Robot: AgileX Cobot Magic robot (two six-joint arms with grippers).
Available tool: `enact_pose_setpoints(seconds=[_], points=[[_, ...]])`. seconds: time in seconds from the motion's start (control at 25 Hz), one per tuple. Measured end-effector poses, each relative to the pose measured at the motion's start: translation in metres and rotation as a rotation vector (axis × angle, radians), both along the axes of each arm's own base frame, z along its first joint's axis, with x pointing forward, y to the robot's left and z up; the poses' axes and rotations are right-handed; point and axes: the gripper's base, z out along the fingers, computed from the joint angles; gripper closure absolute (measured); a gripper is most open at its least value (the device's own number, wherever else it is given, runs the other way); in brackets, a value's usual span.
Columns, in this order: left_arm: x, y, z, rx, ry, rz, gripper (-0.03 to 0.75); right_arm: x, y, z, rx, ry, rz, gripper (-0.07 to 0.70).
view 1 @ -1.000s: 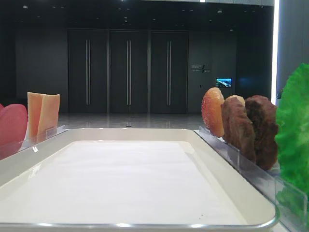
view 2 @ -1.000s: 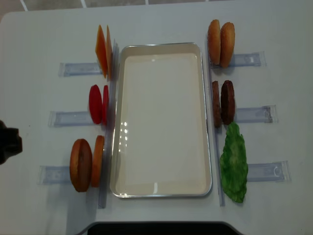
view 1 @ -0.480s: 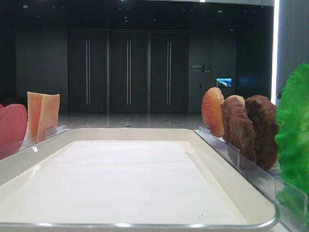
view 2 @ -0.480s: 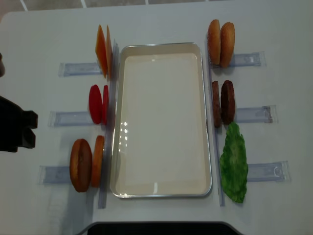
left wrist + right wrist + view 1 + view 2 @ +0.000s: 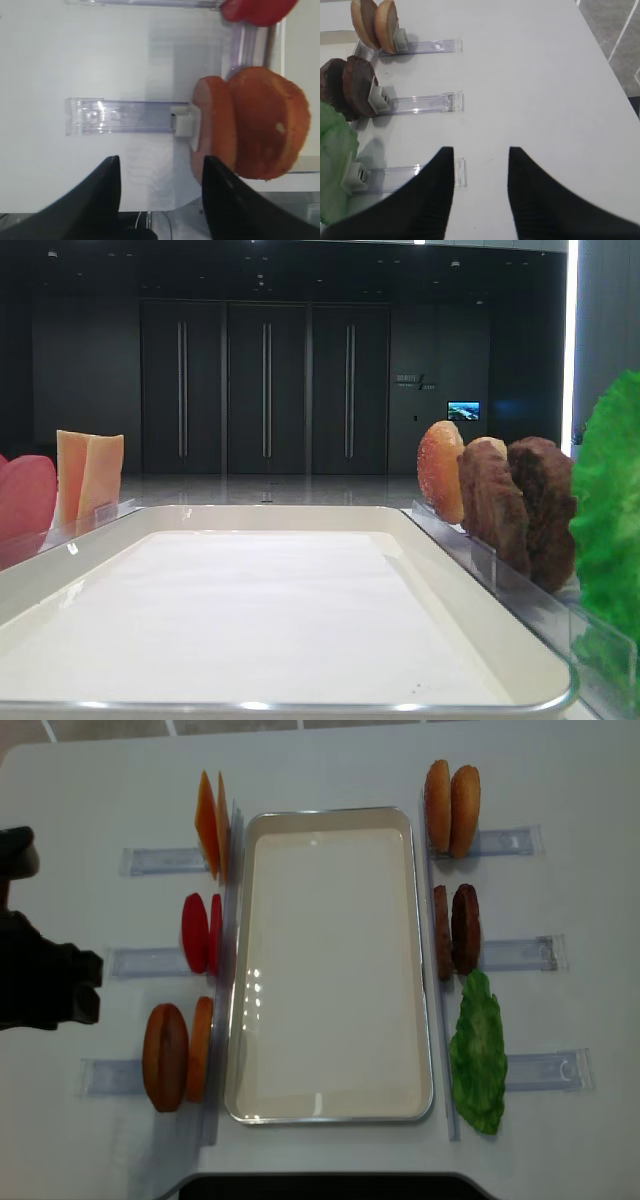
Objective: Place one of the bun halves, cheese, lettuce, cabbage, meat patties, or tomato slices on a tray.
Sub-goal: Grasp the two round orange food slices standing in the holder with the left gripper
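Left pincer (image 5: 160, 192) spread — further in over table (image 5: 80, 800), nearer bun halves (image 5: 178, 1055), holding nothing

The left gripper (image 5: 85, 988) has advanced toward the bun halves (image 5: 178, 1055)

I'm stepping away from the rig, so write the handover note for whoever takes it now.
Left gripper: open, empty, by the bun halves at the tray's left.
Right gripper: open, empty, over bare table near the lettuce rack.
Cheese and tomato slices stand left of the tray, second bun pair and meat patties right.
Done: nothing on the tray.
Left: pick one item and place it.
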Motion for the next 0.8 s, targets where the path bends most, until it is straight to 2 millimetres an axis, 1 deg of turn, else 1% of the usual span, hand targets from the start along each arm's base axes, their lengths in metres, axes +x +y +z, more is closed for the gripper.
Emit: enact_pose_setpoints(seconds=[0.16, 0.2, 0.24, 0.4, 0.48, 0.64, 0.8], points=[[-0.002, -0.031, -0.001, -0.032, -0.012, -0.059, 0.302, 0.000, 0.000, 0.000, 0.000, 0.000, 0.000, 0.376], [-0.002, -0.049, -0.004, -0.048, -0.013, -0.092, 0.299, 0.000, 0.000, 0.000, 0.000, 0.000, 0.000, 0.376], [-0.002, -0.049, -0.004, -0.048, -0.013, -0.092, 0.299, 0.000, 0.000, 0.000, 0.000, 0.000, 0.000, 0.376], [-0.002, -0.075, -0.014, -0.030, 0.005, -0.116, 0.298, 0.000, 0.000, 0.000, 0.000, 0.000, 0.000, 0.376], [0.000, -0.082, -0.018, -0.007, 0.012, -0.115, 0.297, 0.000, 0.000, 0.000, 0.000, 0.000, 0.000, 0.376], [0.005, -0.087, -0.027, 0.003, 0.037, -0.105, 0.297, 0.000, 0.000, 0.000, 0.000, 0.000, 0.000, 0.376], [0.008, -0.091, -0.029, -0.028, 0.029, -0.101, 0.297, 0.000, 0.000, 0.000, 0.000, 0.000, 0.000, 0.376]])
